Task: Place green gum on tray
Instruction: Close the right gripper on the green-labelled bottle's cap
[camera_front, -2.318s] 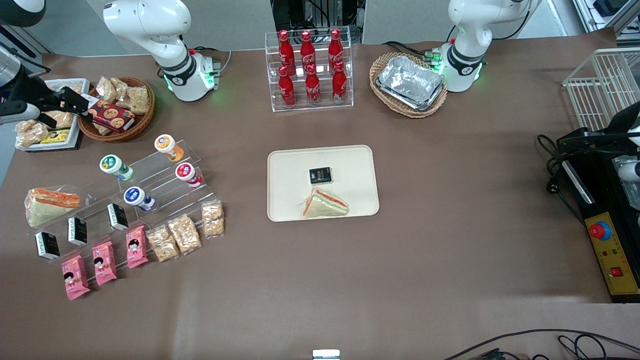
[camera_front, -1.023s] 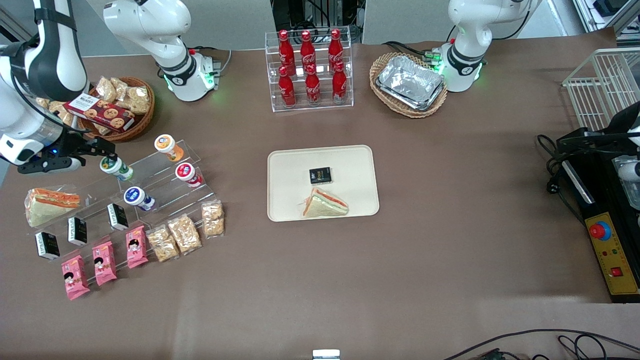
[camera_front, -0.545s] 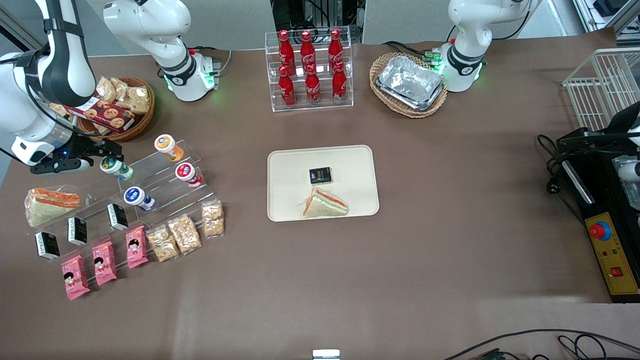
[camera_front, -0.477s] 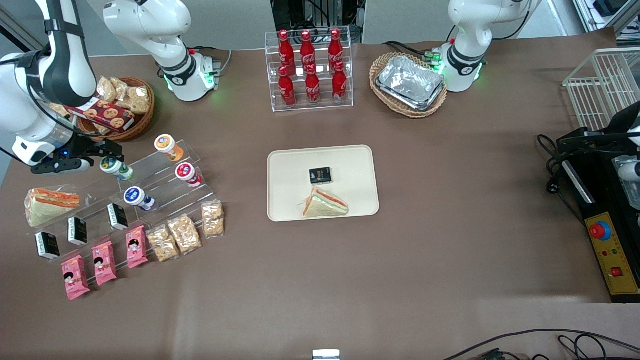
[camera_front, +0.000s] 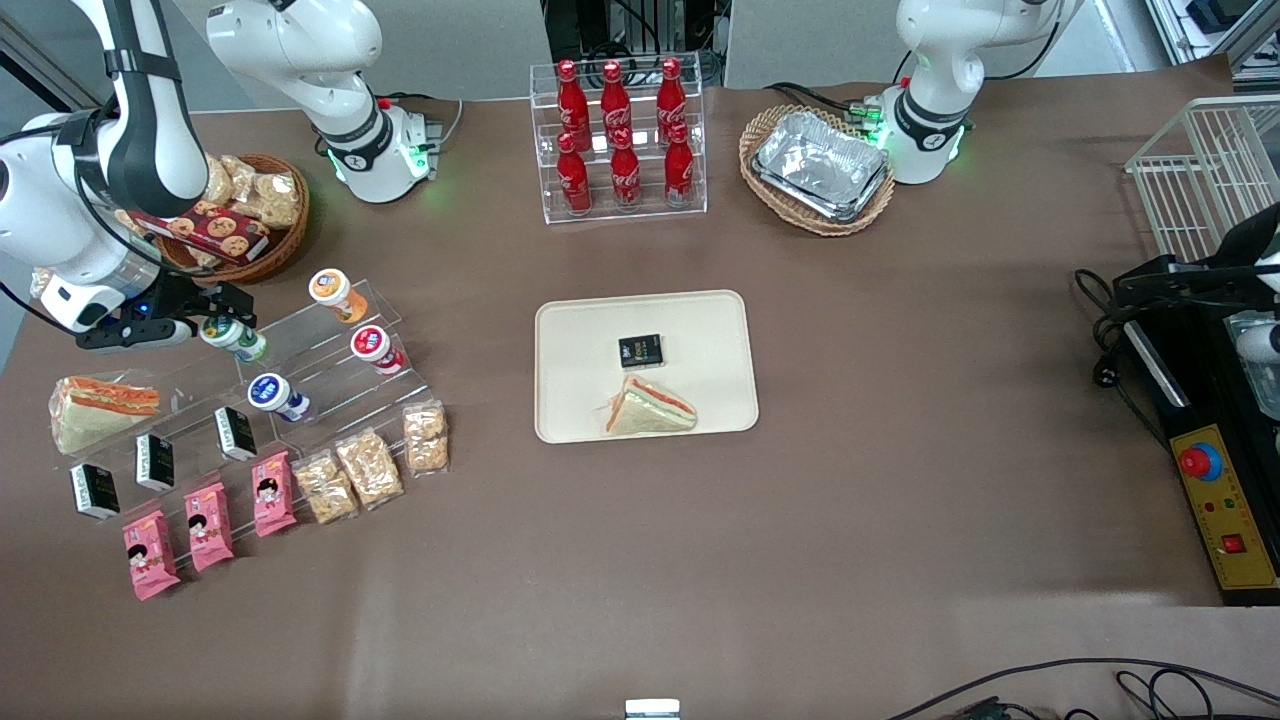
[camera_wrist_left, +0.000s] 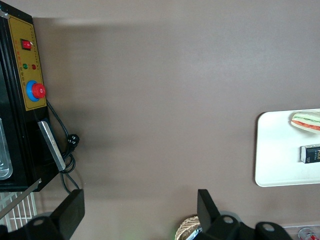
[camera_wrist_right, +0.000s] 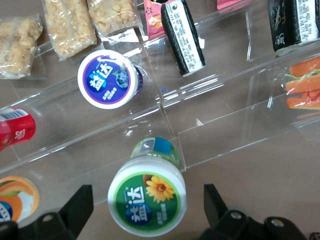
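The green gum (camera_front: 236, 339), a small white bottle with a green-and-white lid, lies on the upper step of a clear acrylic stand (camera_front: 330, 365). In the right wrist view its lid (camera_wrist_right: 147, 203) sits midway between my two fingers. My gripper (camera_front: 218, 318) hangs open just above it, one finger (camera_wrist_right: 77, 205) on each side with a gap to the lid. The cream tray (camera_front: 570, 330) lies at the table's middle, toward the parked arm from the stand, and holds a sandwich (camera_front: 650, 408) and a small black box (camera_front: 640, 350). Its edge also shows in the left wrist view (camera_wrist_left: 275, 150).
Orange-lidded (camera_front: 329, 287), red-lidded (camera_front: 370, 343) and blue-lidded (camera_front: 266, 390) bottles lie on the same stand. Black boxes, pink packets and snack bags lie nearer the camera. A snack basket (camera_front: 260, 215), a cola rack (camera_front: 618, 140) and a foil tray in wicker (camera_front: 818, 165) stand farther away.
My arm has come down over the stand. The open gripper has come to straddle the green gum. Nothing else moved.
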